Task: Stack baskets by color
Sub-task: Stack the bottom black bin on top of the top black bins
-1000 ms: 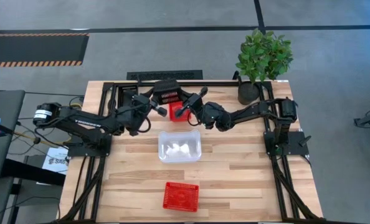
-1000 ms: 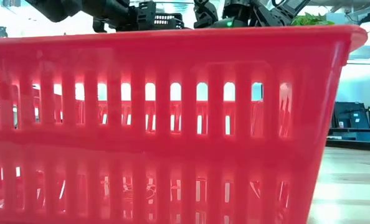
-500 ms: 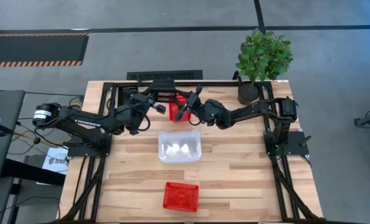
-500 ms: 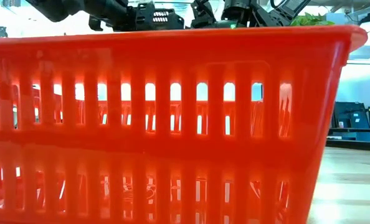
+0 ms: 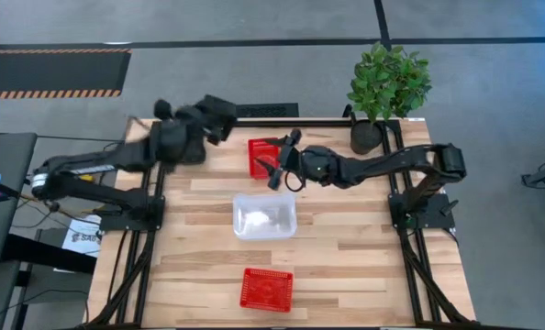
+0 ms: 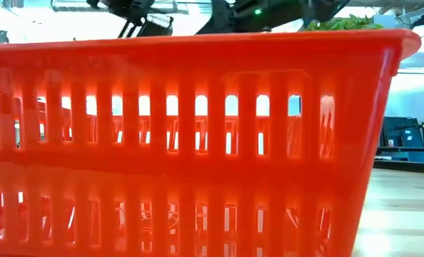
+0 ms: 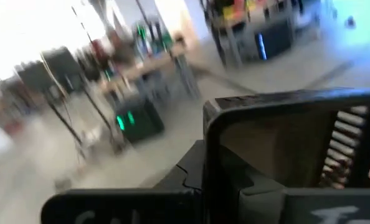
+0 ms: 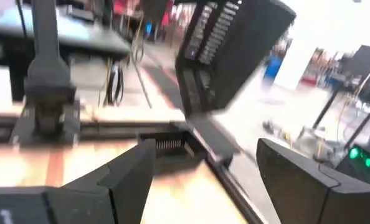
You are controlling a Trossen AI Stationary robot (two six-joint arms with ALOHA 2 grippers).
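Observation:
My left gripper (image 5: 202,126) is raised over the table's far left corner, shut on a black perforated basket (image 5: 220,110). The right wrist view shows this black basket (image 8: 235,37) in the air. A red basket (image 5: 261,156) stands on the table at the far middle. My right gripper (image 5: 283,156) is open high above the table, and the right wrist view shows nothing between its fingers (image 8: 129,171). A clear basket (image 5: 264,216) sits mid-table. A second red basket (image 5: 267,288) by the near edge fills the low view (image 6: 198,143). My left gripper holds the black basket by one wall at its rim (image 7: 278,106); blur hides where the fingers meet it. The fingers come at it about level from the table's left. The basket is lifted clear of the table and tilted.
A potted green plant (image 5: 387,87) stands at the far right corner. Bare wood (image 5: 355,238) lies to the right of the clear basket and on the near left. The black arm frames run along both side edges.
My left gripper has risen and swung toward the table's far left corner, lifting the black basket away from beside the red one. My right gripper has opened, let go of the black basket and tipped up; the far red basket stays on the table.

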